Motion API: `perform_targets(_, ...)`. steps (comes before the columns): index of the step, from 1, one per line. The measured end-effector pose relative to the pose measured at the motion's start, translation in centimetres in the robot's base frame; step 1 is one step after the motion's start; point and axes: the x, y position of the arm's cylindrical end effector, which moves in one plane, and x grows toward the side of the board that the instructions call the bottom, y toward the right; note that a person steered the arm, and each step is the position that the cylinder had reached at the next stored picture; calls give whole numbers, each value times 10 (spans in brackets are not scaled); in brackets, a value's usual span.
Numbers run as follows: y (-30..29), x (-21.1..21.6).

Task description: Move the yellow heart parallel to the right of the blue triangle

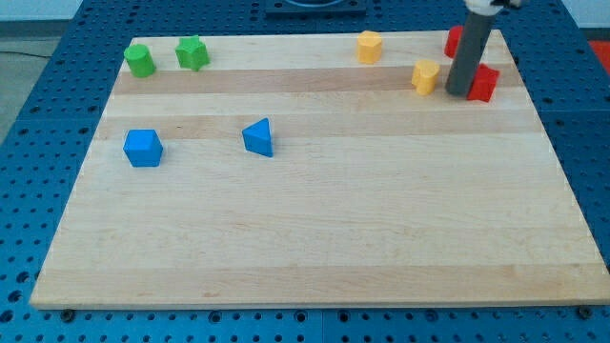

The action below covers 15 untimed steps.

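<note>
The blue triangle (258,137) lies left of the board's middle. A yellow block (425,75) that looks like the heart lies near the view's top right. My dark rod stands just to its right, and my tip (458,93) is close beside it, between it and a red block (484,84). I cannot tell whether the tip touches either block. A second yellow block (370,46), roughly hexagonal, lies at the top edge, left of the heart.
Another red block (454,41) is partly hidden behind the rod at the top right. A green round block (139,60) and a green star (192,53) sit at the top left. A blue cube (143,148) lies left of the triangle. The wooden board (324,238) rests on a blue perforated table.
</note>
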Motion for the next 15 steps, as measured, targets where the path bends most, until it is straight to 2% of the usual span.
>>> perform_targets(1,-16,-39)
perform_targets(2,-54,-45)
perform_targets(3,-61,7)
perform_targets(4,-62,35)
perform_targets(5,-45,21)
perform_targets(6,-14,66)
perform_targets(7,-40,61)
perform_targets(9,-40,38)
perform_targets(11,-36,80)
perform_targets(12,-16,63)
perform_targets(13,-47,28)
perform_targets(15,-79,67)
